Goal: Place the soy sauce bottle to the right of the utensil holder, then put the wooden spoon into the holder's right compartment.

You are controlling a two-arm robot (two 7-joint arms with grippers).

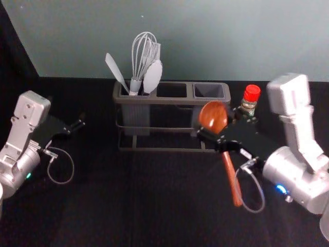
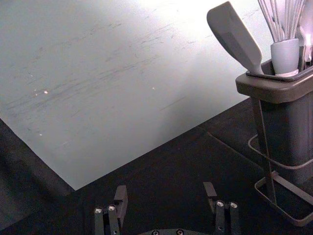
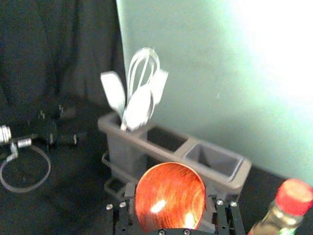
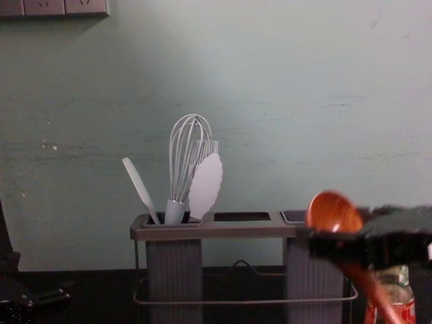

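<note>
Right gripper (image 1: 221, 126) clamps one spoon (image 1: 213, 116) before one holder (image 1: 169, 99); left gripper (image 1: 72, 129) wide, leftward; one bottle (image 1: 250, 101) rightward.

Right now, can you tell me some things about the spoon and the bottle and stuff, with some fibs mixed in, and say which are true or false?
1. The right gripper is holding the wooden spoon. True.
2. The spoon's round end points down. False: it is up, and the handle slants down.
3. The bottle has a red cap. True.
4. The bottle is to the left of the utensil holder. False: it stands on the right side.
5. The whisk is in the holder's left compartment. True.
6. The left gripper is holding a fork. False: its fingers are open with nothing between them.
</note>
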